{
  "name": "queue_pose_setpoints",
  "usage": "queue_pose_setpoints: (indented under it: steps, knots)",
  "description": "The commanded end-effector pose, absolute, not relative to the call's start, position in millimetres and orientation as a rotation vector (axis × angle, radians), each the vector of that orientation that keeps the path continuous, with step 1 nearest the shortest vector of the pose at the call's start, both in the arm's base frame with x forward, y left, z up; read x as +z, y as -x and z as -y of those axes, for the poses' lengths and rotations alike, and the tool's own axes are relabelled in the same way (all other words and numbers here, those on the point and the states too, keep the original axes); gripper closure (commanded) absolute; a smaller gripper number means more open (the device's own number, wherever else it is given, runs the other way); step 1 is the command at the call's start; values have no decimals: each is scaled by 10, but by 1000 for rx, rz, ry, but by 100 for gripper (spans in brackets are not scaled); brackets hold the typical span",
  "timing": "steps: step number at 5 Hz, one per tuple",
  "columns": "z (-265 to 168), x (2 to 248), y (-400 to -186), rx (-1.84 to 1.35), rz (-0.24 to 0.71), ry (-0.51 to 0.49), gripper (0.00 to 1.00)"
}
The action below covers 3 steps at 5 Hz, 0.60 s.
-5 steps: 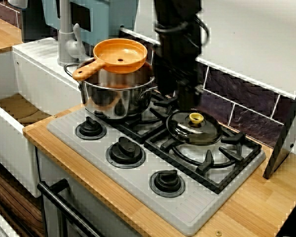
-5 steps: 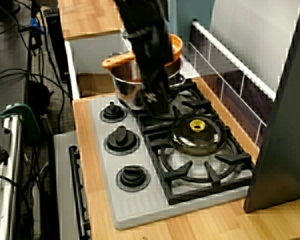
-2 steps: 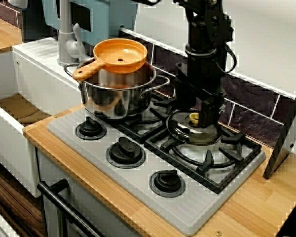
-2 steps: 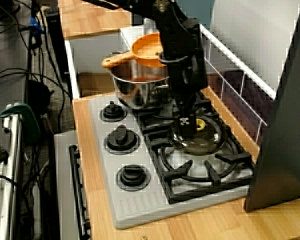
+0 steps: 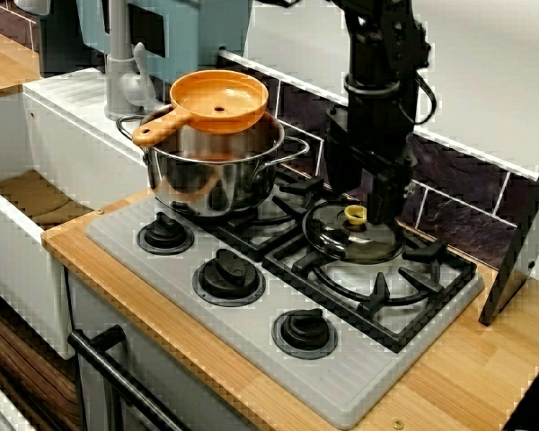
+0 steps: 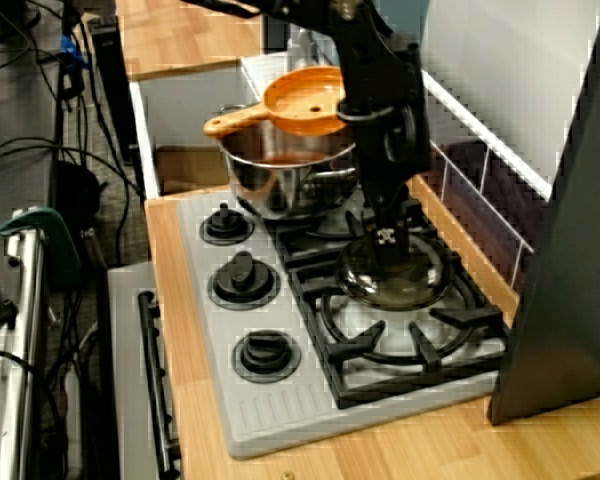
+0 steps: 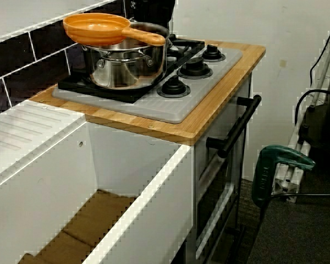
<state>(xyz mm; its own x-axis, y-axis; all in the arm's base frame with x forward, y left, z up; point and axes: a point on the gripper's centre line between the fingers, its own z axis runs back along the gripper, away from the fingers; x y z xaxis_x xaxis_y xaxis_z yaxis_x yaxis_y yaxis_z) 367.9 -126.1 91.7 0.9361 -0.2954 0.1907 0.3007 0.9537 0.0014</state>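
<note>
The jaws of the gripper [image 5: 371,214] hang right at the yellow knob [image 5: 356,215] on top of the glass lid [image 5: 338,239]. In the view across the hob the knob shows just beside the dark fingers. In the view along the hob the gripper [image 6: 384,244] covers it. Whether the jaws stand apart around the knob or are pressed onto it I cannot tell, because the fingers merge into one dark shape in both views.

The lid lies flat on the burner grate [image 5: 404,289], dome up, and looks level (no edge appears raised).

As a judgement, the step in hand is closing in on the knob. A grip there calls for the jaws to be centred on it and low enough to catch under its cap, then a straight pull upward so the lid's rim does not snag the grate bars.

Left of the lid and close to it stands a steel pot [image 5: 211,180] on the neighbouring burner, with an orange pan [image 5: 221,97] resting across its mouth. Three black dials [image 5: 228,275] run in a row in front of the lid. The wooden bench [image 5: 458,382] carries the hob. A dark panel [image 5: 524,238] leans to the right of the lid, well apart from it.
</note>
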Motion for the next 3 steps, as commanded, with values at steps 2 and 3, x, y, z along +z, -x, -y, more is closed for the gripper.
queue_pose_setpoints:
  steps: [2, 3]
  knots:
    - [1232, 1027, -3751, -302, 224, 29, 0]
    - [1208, 1065, -3768, -300, 219, 35, 0]
